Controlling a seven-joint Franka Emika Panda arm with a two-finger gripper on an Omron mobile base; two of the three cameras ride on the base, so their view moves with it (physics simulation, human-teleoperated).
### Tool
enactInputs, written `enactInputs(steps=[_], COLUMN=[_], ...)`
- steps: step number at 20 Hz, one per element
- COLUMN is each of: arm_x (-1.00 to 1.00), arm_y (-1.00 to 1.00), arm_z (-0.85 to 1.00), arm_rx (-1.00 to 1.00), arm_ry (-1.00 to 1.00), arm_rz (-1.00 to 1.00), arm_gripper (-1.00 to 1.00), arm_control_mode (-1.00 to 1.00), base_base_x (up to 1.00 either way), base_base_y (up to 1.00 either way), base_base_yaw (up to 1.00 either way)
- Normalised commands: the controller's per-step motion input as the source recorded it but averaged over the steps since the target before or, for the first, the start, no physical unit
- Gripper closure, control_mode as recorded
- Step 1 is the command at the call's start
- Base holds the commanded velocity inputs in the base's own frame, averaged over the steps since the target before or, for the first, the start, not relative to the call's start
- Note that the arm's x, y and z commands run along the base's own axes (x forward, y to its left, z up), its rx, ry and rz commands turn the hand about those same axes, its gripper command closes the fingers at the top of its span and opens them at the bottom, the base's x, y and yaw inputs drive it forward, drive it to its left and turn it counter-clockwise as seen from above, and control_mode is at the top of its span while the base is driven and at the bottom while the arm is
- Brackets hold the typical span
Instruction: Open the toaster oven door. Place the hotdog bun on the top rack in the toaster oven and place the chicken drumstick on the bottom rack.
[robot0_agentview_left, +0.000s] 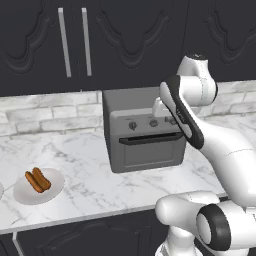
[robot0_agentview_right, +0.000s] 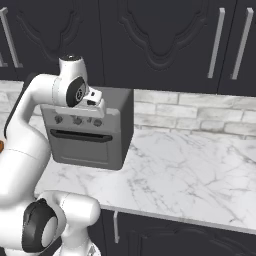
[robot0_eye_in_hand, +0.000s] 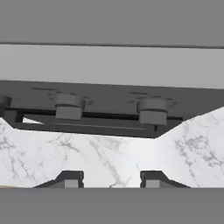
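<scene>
Presently toaster oven door (robot0_agentview_left: 150, 152) shut; rigid, hinged, likely light; best taken at bar handle (robot0_agentview_left: 149, 139). Jaws spread, holding nothing.

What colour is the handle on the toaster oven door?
Dark, nearly black: the handle is a horizontal bar across the grey toaster oven door. Clearest in the left base view.

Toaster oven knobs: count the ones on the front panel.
3 in the right base view, in a row on the toaster oven panel above the door: left knob, middle knob, right knob. From the left, the arm partly covers one.
</scene>
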Motion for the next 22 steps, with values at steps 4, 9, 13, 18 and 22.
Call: enactInputs(steps=[4, 9, 13, 18, 22], arm_x=[-0.1, -0.22, -0.39, -0.41, -0.45], arm_y=[0.0, 0.0, 0.0, 0.0, 0.0], arm_z=[-0.03, -0.18, -0.3, -0.37, -0.38], arm_rx=[0.0, 0.0, -0.04, -0.08, -0.07], arm_ry=[0.0, 0.0, 0.0, 0.0, 0.0], arm_rz=[0.0, 0.0, 0.0, 0.0, 0.0], arm_gripper=[-1.0, -1.0, -1.0, -1.0, -1.0], arm_control_mode=[-1.0, -1.0, -1.0, -1.0, -1.0], base_base_x=[0.0, 0.0, 0.0, 0.0, 0.0], base_base_y=[0.0, 0.0, 0.0, 0.0, 0.0], base_base_yaw=[0.0, 0.0, 0.0, 0.0, 0.0])
